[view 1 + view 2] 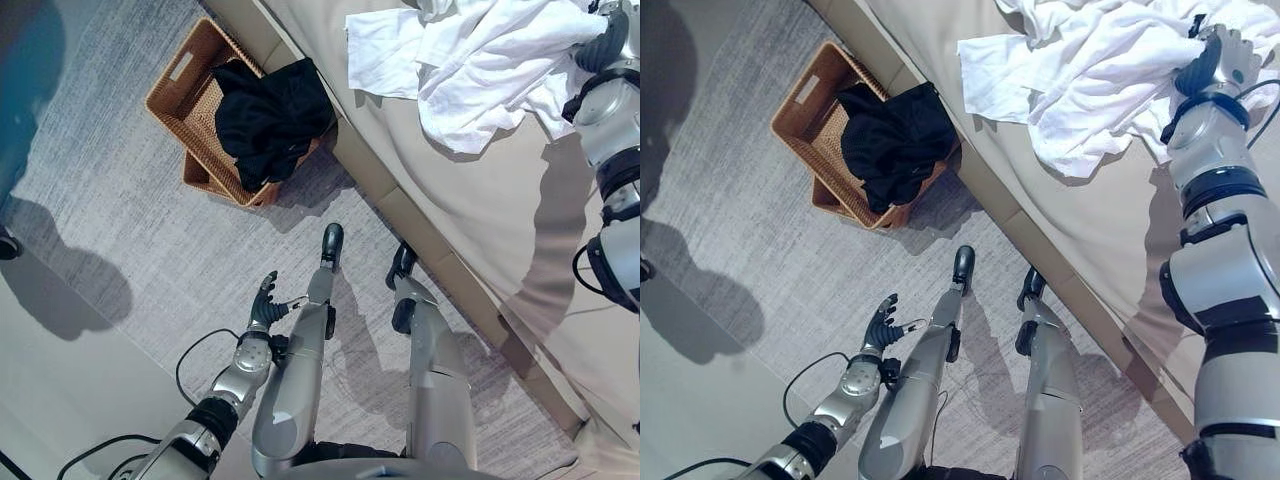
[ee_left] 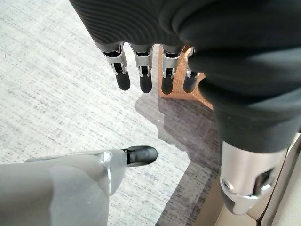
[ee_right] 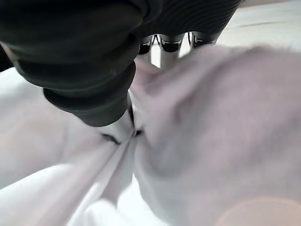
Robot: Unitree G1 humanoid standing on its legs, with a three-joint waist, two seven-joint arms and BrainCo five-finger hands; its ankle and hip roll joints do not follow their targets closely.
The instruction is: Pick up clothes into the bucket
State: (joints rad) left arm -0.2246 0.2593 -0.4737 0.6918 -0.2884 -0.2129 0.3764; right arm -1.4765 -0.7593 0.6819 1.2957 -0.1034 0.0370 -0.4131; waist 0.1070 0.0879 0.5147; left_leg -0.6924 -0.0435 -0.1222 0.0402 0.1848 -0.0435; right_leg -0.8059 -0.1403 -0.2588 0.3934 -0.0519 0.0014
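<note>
My right hand (image 1: 1223,55) is up on the bed (image 1: 470,200), pushed into the heap of white clothes (image 1: 480,70) lying by the bed's near edge. From its wrist camera the fingers (image 3: 170,43) sink into the folds, so I cannot tell whether they have closed on anything. My left hand (image 1: 264,303) hangs low over the grey carpet (image 1: 120,200), fingers straight and loosely spread, carrying nothing.

The white fabric looks thin, soft and light — crumpled into loose ridges, with 1 flat panel spilling toward the bed's near edge. I judge it will sag and trail when lifted, so I'd take a thick bunch from the middle of the heap rather than a loose corner.

The woven wicker basket (image 1: 185,85) sits on the carpet just beside the bed's near edge, stiff-walled and rectangular — a black garment (image 1: 265,120) already slumps in it and over its rim. It seems to be 1 piece, though the folds hide that.
</note>
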